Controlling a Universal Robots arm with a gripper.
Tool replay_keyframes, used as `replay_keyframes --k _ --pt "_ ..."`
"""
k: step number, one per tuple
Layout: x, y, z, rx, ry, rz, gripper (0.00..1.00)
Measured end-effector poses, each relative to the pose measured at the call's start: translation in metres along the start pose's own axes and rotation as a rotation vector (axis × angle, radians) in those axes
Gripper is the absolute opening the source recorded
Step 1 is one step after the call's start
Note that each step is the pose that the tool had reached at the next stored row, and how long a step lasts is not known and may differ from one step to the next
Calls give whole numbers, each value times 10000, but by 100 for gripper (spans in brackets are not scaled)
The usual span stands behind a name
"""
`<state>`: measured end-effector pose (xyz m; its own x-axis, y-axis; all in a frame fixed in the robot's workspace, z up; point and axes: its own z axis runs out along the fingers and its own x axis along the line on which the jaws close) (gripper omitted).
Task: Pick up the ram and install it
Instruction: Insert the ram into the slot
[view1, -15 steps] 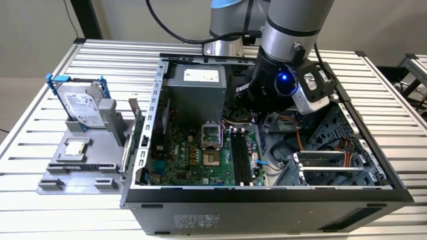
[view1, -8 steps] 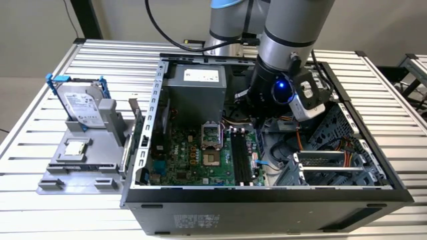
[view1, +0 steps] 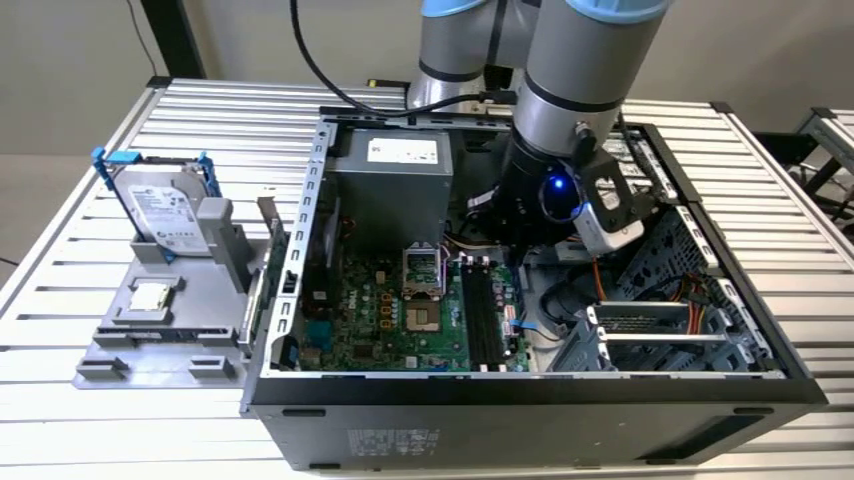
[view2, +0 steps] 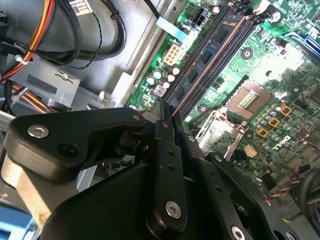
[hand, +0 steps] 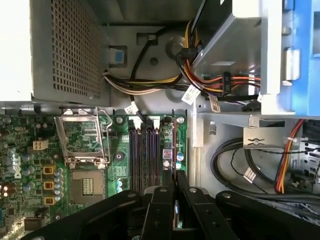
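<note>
Fingers (hand: 161, 210) nearly closed, clamped on the ram (view2: 212, 47), which stands on edge between them as a thin bluish-green stick. The ram is still held above and to the side of the black memory slots (hand: 145, 160) of the motherboard (view1: 387, 315); it is not yet seated. Gripper (view2: 167, 135) is down inside the open computer case (view1: 534, 385), just beside the memory slots. In the exterior view the arm (view1: 574, 75) reaches into the case from the desk's (view1: 94, 420) far edge. A hard drive (view1: 167, 210) in a blue-edged frame and a small square chip (view1: 151, 296) sit on a grey fixture near the desk's edge on the exterior view's left.
</note>
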<state>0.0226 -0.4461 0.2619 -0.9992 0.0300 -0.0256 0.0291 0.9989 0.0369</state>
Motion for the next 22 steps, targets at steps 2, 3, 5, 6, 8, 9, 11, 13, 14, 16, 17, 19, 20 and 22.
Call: replay_keyframes --k 2,3,5,6,8,9,11,13,14,16,17,19,20,22 --pt "0 -6 26 26 0 -3 0" --pt "0 -12 40 33 0 -9 0" --pt "1 -30 68 37 0 -26 0" --pt "1 -38 83 36 1 -36 0" --pt "2 -47 110 38 3 -60 0" --pt "2 -52 122 39 5 -74 0" --pt "2 -59 139 43 31 -130 0" --pt "3 -61 152 49 61 -205 0" --pt "6 -62 159 59 68 -225 0" --pt "23 -66 177 80 75 -240 0" --pt "34 -69 187 86 75 -240 0" --pt "56 -75 205 101 75 -239 0" --pt "68 -78 214 107 75 -238 0" --pt "82 -84 230 128 75 -232 0"
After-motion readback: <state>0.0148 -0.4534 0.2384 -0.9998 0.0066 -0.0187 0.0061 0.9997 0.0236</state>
